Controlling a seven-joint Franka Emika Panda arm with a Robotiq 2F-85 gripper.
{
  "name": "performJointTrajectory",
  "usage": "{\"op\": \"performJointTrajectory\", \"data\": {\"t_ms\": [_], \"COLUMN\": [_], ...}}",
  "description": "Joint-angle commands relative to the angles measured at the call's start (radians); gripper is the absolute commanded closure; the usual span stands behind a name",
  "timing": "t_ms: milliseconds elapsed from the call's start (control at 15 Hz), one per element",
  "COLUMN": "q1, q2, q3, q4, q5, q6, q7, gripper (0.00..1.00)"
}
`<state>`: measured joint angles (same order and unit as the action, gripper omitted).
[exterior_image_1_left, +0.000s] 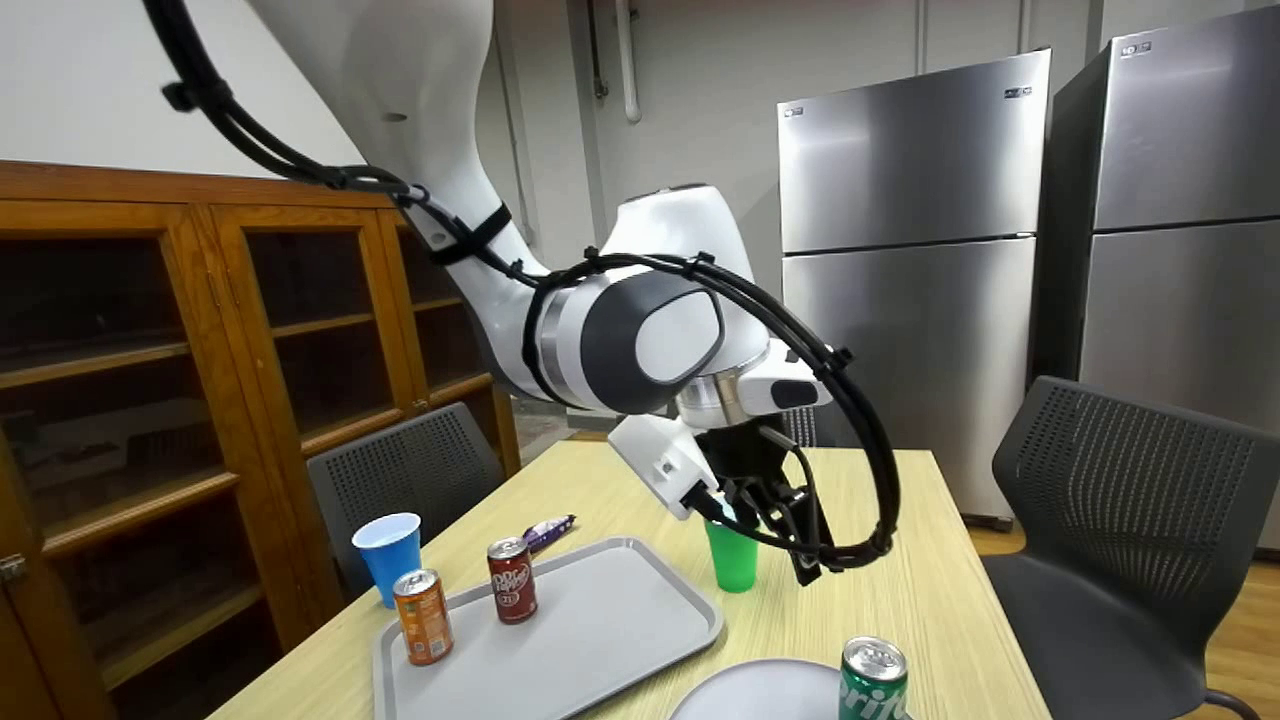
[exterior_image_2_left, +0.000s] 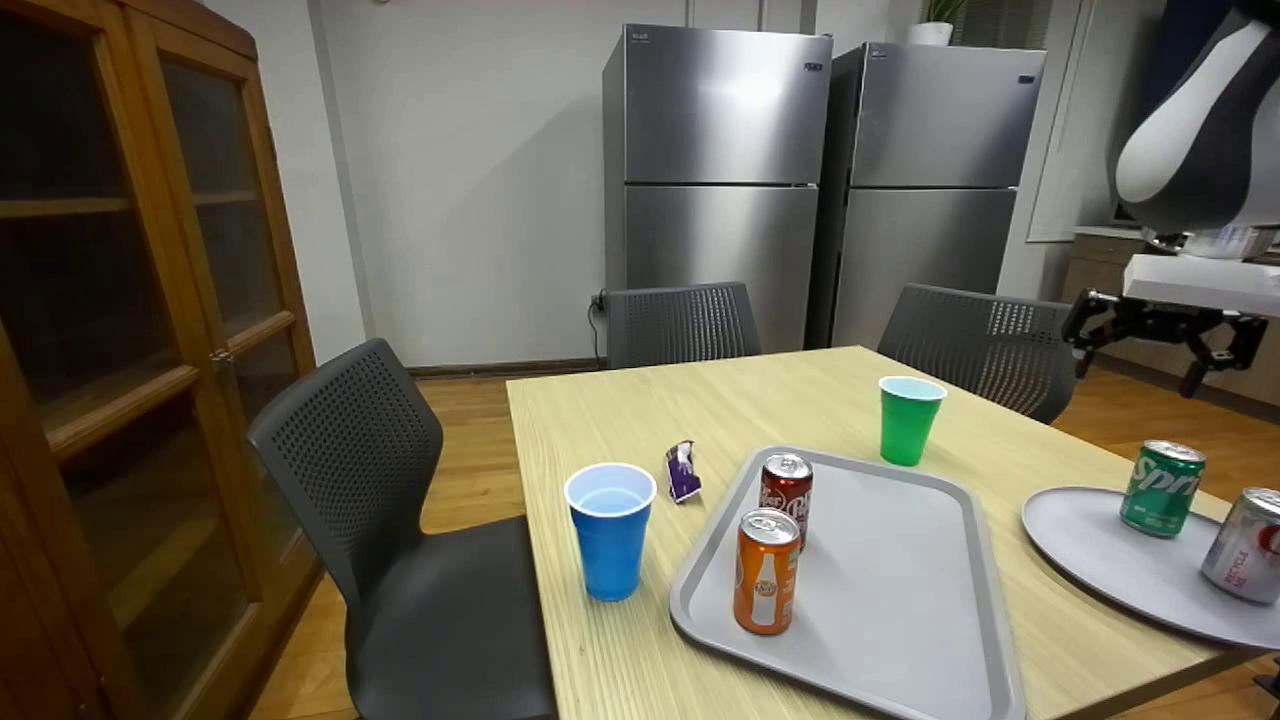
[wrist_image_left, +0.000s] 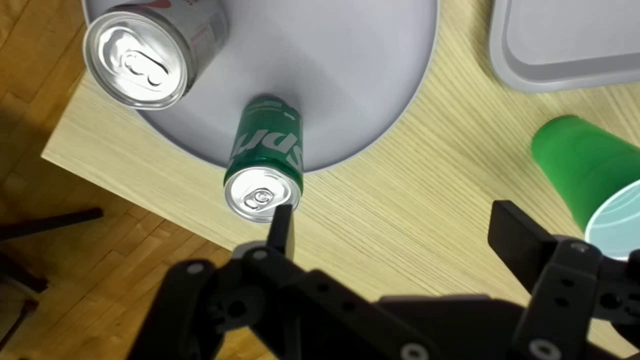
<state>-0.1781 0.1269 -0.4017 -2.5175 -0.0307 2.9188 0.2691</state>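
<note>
Green metal can (exterior_image_2_left: 1160, 492), "Sprite" lettering, upright on round grey plate (exterior_image_2_left: 1080, 525), near its edge. Black two-finger gripper (wrist_image_left: 391, 220) hangs higher, fingers spread wide. Pale wood tabletop (wrist_image_left: 425, 200) between plate and green plastic cup (wrist_image_left: 582, 165).

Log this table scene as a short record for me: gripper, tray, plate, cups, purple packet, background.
Gripper: open, holding nothing, raised above the table
Tray: gray, rectangular; Dr Pepper can and orange can standing on it
Round plate: gray; Sprite can and silver can standing on it
Blue cup: upright on the table, outside the tray
Green cup: upright on the table, outside the tray
Purple packet: crumpled, on the table; label unreadable
Background: two steel refrigerators, wooden cabinet, gray chairs
</note>
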Motion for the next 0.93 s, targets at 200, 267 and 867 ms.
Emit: {"op": "performJointTrajectory", "data": {"t_ms": [200, 267, 867], "q1": [-0.067, -0.072, -0.108], "q2": [0.106, 0.12, 0.23], "q3": [0.013, 0.011, 0.01], "q4": [0.097, 0.107, 0.17], "q5": [0.039, 0.04, 0.079], "q6": [-0.022, -0.023, -0.019], "q7": [-0.026, -0.027, -0.029], "gripper": [0.0, 0.0, 0.0]}}
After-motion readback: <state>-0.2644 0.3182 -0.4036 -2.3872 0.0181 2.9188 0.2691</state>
